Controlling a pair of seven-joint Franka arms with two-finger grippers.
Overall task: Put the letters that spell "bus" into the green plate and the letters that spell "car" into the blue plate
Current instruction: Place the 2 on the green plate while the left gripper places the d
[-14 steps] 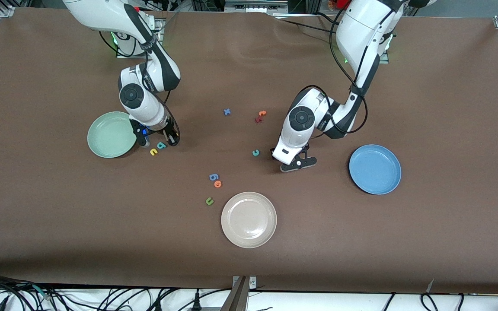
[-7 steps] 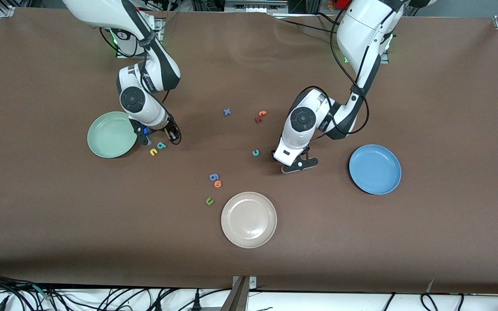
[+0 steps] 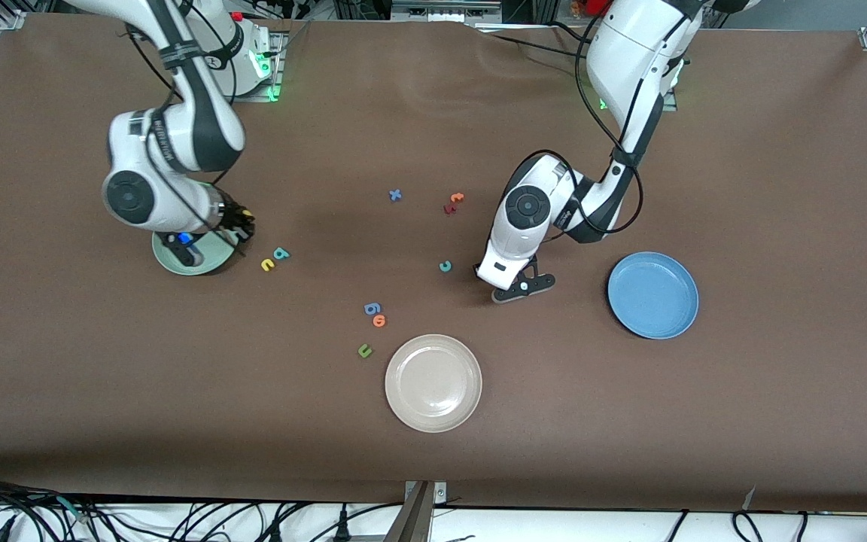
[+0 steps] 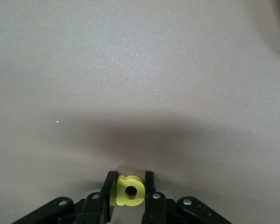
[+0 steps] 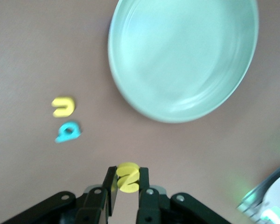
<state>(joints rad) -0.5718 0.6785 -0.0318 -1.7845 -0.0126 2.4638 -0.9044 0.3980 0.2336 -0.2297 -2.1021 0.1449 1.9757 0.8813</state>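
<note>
- Front view: the right tool (image 3: 241,222) hangs over the rim of the green plate (image 3: 200,267), on the edge that looks toward the left arm's end of the counter (image 3: 629,421).
- The arm's wrist covers much of that plate; only its nearer crescent shows.
- Just beside the green plate, on the left arm's side, lie the teal b (image 3: 281,254) and the yellow u (image 3: 268,264), both flat on the counter. They sit side by side, with the u a touch nearer the camera.
- Farther from the green plate the same way lies the teal c (image 3: 445,266), flat. Next to it the left tool (image 3: 515,290) is down low at the counter.
- The blue plate (image 3: 652,295) is well apart from the green plate, at the left arm's end, with nothing in it.
- Left wrist view: the fingers (image 4: 110,193) are pressed in on the yellow a (image 4: 129,191) from both sides. Its face, hole and all, is turned to the camera, and its longer side runs along the fingers.
- Bare counter fills the rest of that view, with the tool's shadow right under the tips.
- Right wrist view: the right tool is clamped on the yellow s (image 5: 128,177), lifted clear of the counter. The s shows its face to the camera and is gripped across its width.
- Below it most of the green plate shows, empty. The b and u lie beside it on the counter, close together, the u's open side turned away from the plate.
</note>
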